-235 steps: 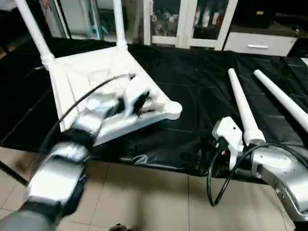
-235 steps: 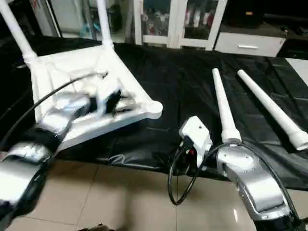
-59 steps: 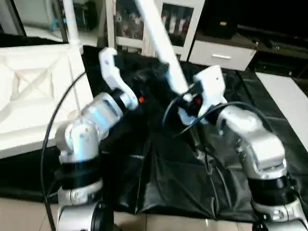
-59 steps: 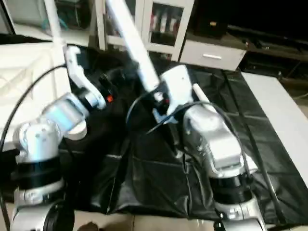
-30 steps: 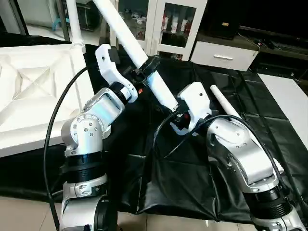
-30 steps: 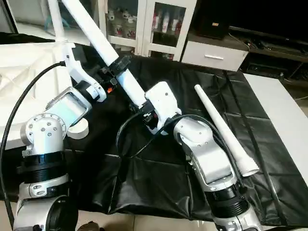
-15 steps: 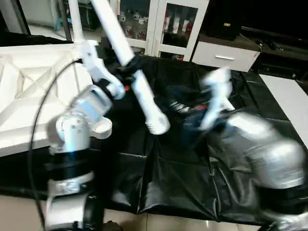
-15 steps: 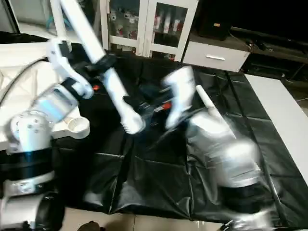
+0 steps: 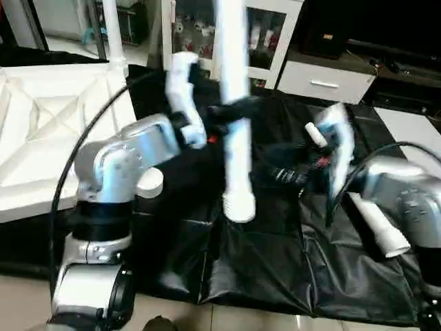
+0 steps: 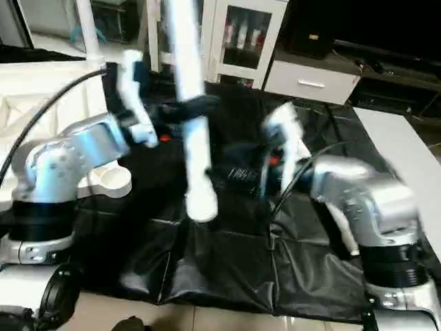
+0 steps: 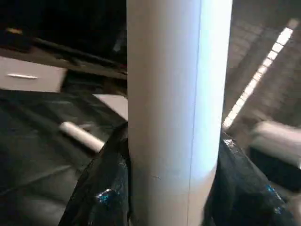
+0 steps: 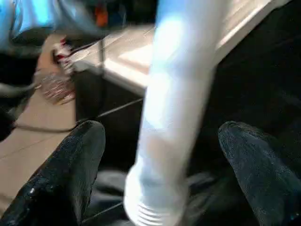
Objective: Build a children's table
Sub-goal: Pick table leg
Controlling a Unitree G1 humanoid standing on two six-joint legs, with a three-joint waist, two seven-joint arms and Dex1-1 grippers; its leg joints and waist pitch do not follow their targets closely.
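Note:
My left gripper (image 9: 231,114) is shut on a white tube leg (image 9: 234,83) and holds it nearly upright, its threaded end (image 9: 239,205) hanging above the black sheet. In the left wrist view the leg (image 11: 174,117) fills the gap between both black fingers (image 11: 101,190). My right gripper (image 10: 238,174) is open to the right of the leg's lower end and apart from it; its fingers (image 12: 70,174) spread wide. The white tabletop (image 9: 41,131) lies ribbed side up at the left, with an empty corner socket (image 9: 148,183) and a leg (image 9: 110,27) standing in it. Another leg (image 9: 375,224) lies at the right.
A black sheet (image 9: 262,269) covers the work surface and hangs over its front edge above the tiled floor. Behind stand a glass-door cabinet (image 9: 265,34) and a white drawer unit (image 9: 324,79). My left arm's cable (image 9: 83,158) loops over the tabletop.
The leg has swung from leaning to nearly upright in my left gripper and moved right. My right arm, off its lower end, has drawn back to the right.

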